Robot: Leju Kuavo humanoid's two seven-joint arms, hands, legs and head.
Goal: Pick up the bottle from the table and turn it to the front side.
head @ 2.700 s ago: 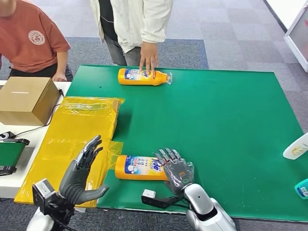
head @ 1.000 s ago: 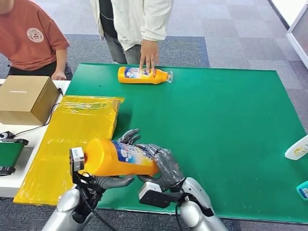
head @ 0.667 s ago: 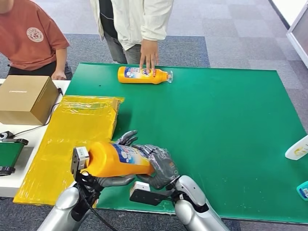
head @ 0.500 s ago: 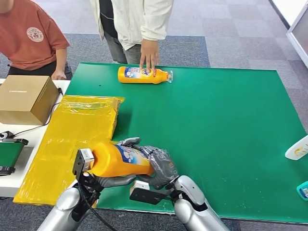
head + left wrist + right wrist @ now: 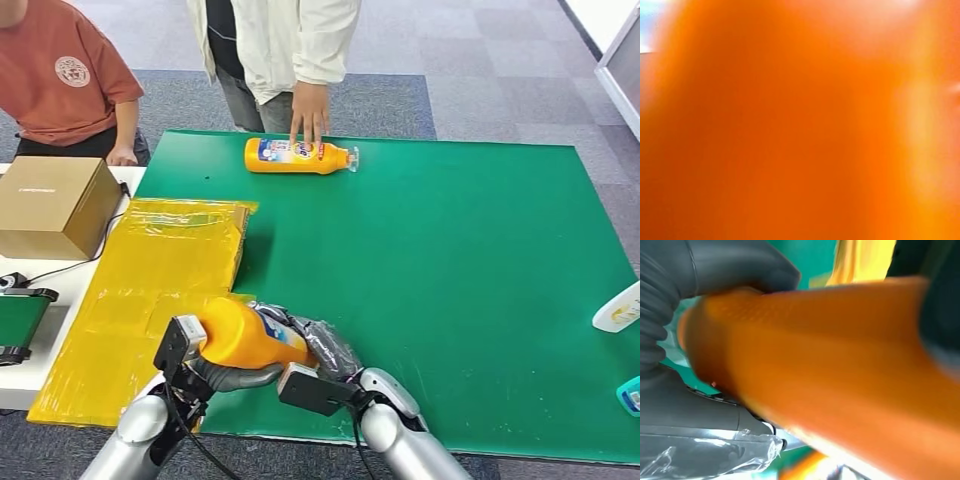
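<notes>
I grip the orange bottle [image 5: 241,338] with both my left hand [image 5: 226,376] and right hand [image 5: 324,352], above the green table [image 5: 468,280].

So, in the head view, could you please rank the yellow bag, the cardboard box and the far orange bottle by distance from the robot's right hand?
From the right hand:
1. yellow bag, just to its left, beside the mat's near corner.
2. far orange bottle, straight across the mat, under a person's hand.
3. cardboard box, far left on the white table.
</notes>
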